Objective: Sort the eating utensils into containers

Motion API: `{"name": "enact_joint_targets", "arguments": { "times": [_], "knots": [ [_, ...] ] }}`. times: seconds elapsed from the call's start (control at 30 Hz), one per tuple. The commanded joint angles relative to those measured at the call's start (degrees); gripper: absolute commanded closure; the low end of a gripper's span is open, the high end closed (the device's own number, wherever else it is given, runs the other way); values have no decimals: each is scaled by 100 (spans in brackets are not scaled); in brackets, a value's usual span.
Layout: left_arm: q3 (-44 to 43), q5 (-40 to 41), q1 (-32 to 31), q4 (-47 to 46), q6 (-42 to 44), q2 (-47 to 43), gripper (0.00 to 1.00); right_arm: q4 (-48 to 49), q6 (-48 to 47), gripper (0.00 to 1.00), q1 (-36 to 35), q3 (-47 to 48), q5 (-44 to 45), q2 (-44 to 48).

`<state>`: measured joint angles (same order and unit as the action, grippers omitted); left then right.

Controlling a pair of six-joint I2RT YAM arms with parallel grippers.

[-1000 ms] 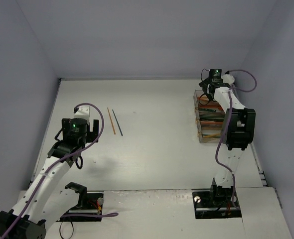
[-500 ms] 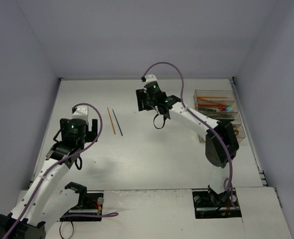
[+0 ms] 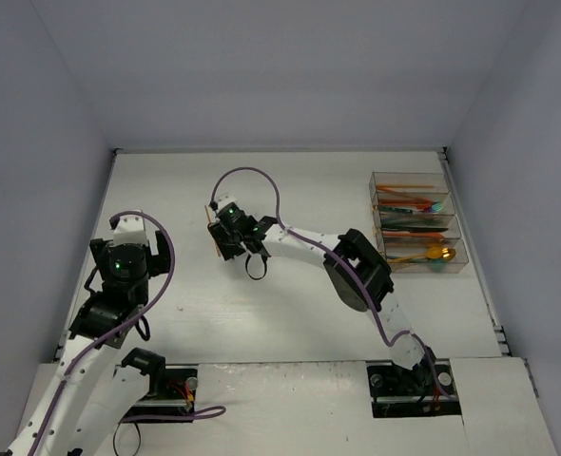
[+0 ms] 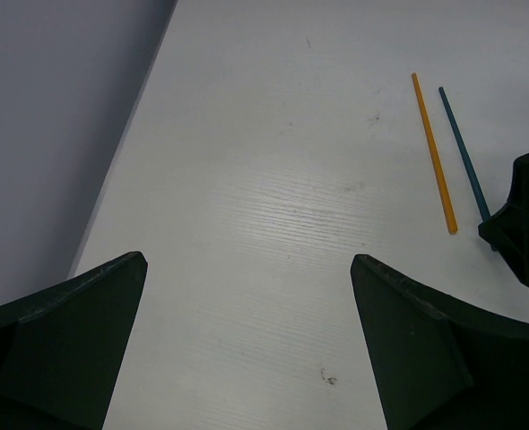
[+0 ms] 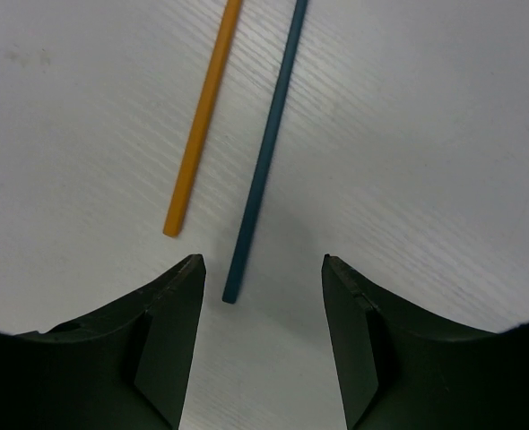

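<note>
Brownish clear-plastic containers (image 3: 406, 177), four bins joined in a row, stand at the right of the top view. The uppermost bin holds something orange, but how many pieces cannot be told. The second bin holds orange and red utensils with a teal tip, and the third holds orange and dark pieces. The lowest bin holds a gold spoon (image 3: 439, 253) with an orange piece and a teal piece. Outside the bins, left of centre, an orange chopstick (image 5: 202, 116) and a teal chopstick (image 5: 264, 152) lie side by side on the white table (image 3: 299, 190), not touching. The right gripper (image 5: 259, 296) hangs over them, jaws apart and clamped on nothing. The teal chopstick's end lies between its fingers. The left gripper (image 4: 247, 269), lower left, has its jaws spread wide over bare table.
</note>
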<state>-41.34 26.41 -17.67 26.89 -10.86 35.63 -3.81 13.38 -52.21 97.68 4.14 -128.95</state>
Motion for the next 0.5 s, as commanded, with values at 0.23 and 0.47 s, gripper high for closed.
{"name": "enact_joint_targets", "arguments": {
  "times": [0.23,0.47],
  "knots": [
    [-102,147,-52,-192,-118,190,3,320,121,53,-44,980,588,-484],
    [-106,128,-61,-193,-106,220,3,499,172,61,-52,1153,732,-796]
  ]
}}
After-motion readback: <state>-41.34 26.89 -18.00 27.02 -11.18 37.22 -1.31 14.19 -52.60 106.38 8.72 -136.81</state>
